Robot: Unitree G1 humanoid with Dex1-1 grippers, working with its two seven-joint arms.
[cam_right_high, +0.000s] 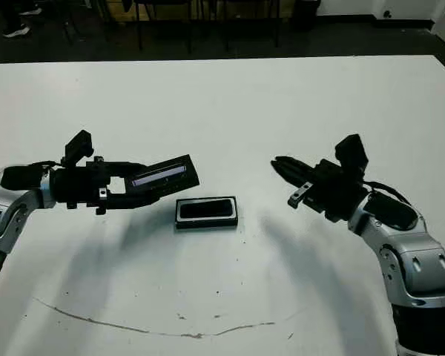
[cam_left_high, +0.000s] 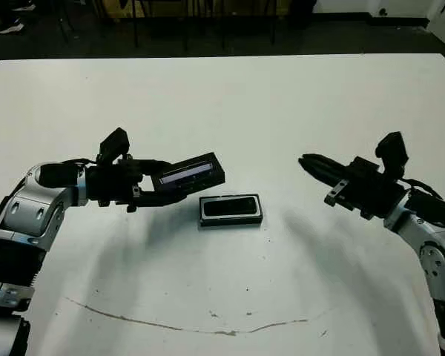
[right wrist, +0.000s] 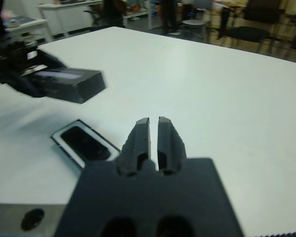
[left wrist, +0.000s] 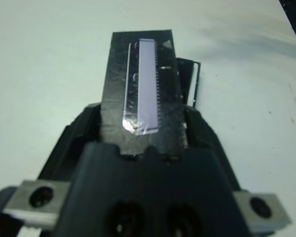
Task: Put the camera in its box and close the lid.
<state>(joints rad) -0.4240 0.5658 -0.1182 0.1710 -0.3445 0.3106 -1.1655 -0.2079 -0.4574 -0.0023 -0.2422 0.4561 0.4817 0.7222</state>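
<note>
The box, a black tray with white lining, lies at the table's middle with the black camera resting inside it. My left gripper is shut on one end of the lid, a flat black cover with a pale window strip. The lid hangs in the air, tilted, just to the upper left of the box. In the left wrist view the lid sticks out between the fingers and a corner of the box shows behind it. My right gripper hovers to the right of the box, shut and empty, its fingertips together.
A thin cracked line runs across the white table near its front edge. Chair legs and a dark floor lie beyond the far edge. In the right wrist view, tables and chairs stand past the table.
</note>
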